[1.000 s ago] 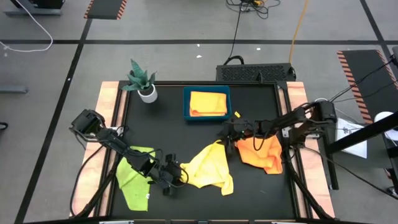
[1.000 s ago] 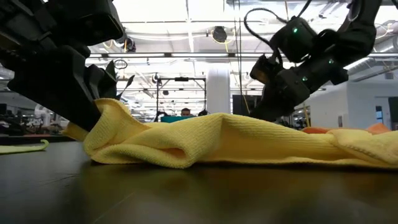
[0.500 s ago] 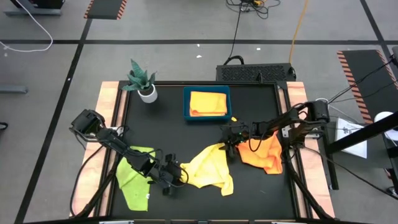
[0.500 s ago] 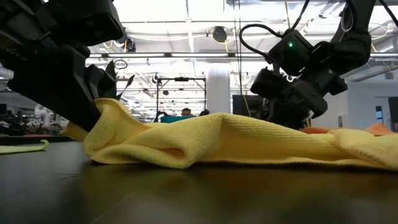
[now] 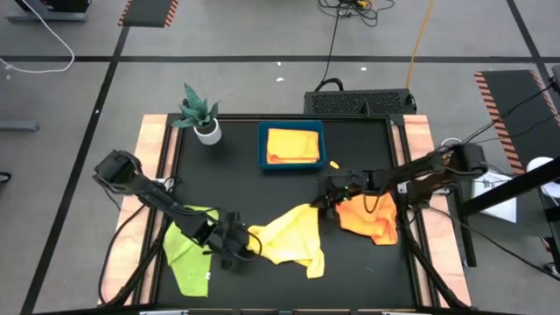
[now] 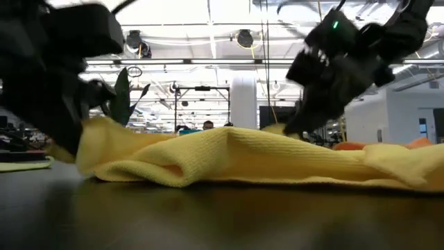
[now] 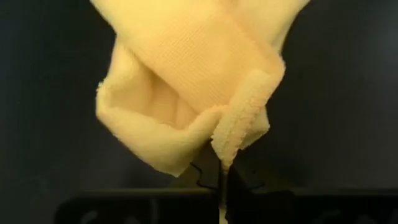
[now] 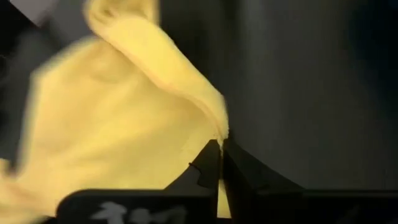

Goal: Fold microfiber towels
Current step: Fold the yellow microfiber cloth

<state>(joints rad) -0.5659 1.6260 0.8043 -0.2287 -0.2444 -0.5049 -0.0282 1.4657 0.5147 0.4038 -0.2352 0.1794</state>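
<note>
A yellow microfiber towel [image 5: 289,241] lies crumpled on the black table near its front edge, and it spans the low view [image 6: 243,156]. My left gripper [image 5: 248,248] is shut on its left end. My right gripper [image 5: 325,207] is shut on its far right corner. A lime green towel [image 5: 185,249] lies under my left arm. An orange towel [image 5: 367,217] lies under my right arm. A folded orange-yellow towel [image 5: 291,145] rests in the blue tray [image 5: 262,149]. My left gripper [image 7: 222,180] pinches a hemmed edge of the yellow towel [image 7: 233,143] between its two fingers, slanting down from the table's left. The cloth bunches in folds just beyond the fingers, and the rest lies on the table. My right gripper [image 8: 219,152] pinches the towel's far right corner [image 8: 214,127] between its fingertips, slanting down from the table's right. The corner is raised a little, and the cloth slopes away from it to the table.
A potted plant [image 5: 199,114] stands at the table's far left corner. The blue tray sits at the far middle. Bare black tabletop shows between the tray and the towels. Wooden rails [image 5: 156,175] run along both sides.
My right gripper has moved toward the near edge onto the yellow towel's far right corner, taken hold of it and risen a little. The towel's left end has shifted slightly toward the table's left with my left gripper.
</note>
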